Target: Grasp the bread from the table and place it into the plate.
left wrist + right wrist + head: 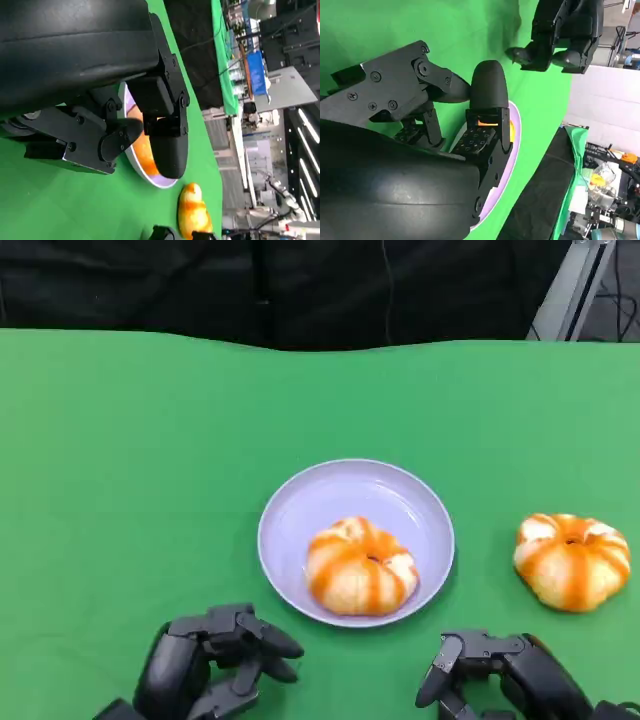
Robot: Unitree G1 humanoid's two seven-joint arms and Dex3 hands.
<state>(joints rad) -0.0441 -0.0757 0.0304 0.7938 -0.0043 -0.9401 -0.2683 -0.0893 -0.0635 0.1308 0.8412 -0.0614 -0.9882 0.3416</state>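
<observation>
Near left, the left hand (215, 660) hovers over the green table (120, 490), fingers apart, holding nothing. At centre, the lavender plate (300, 515) carries one bread (361, 567). The right hand (500, 672) hangs near right, spread and empty. A second bread (572, 560) lies far right on the cloth. Both wrist views reveal cluttered benches beyond the table's edge.

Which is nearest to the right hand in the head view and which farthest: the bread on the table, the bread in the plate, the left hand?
1. Bread on the table: just beyond the right hand, toward the table's right side.
2. Bread in the plate: beyond and to its left, on the near part of the plate.
3. Left hand: across the near edge.
</observation>
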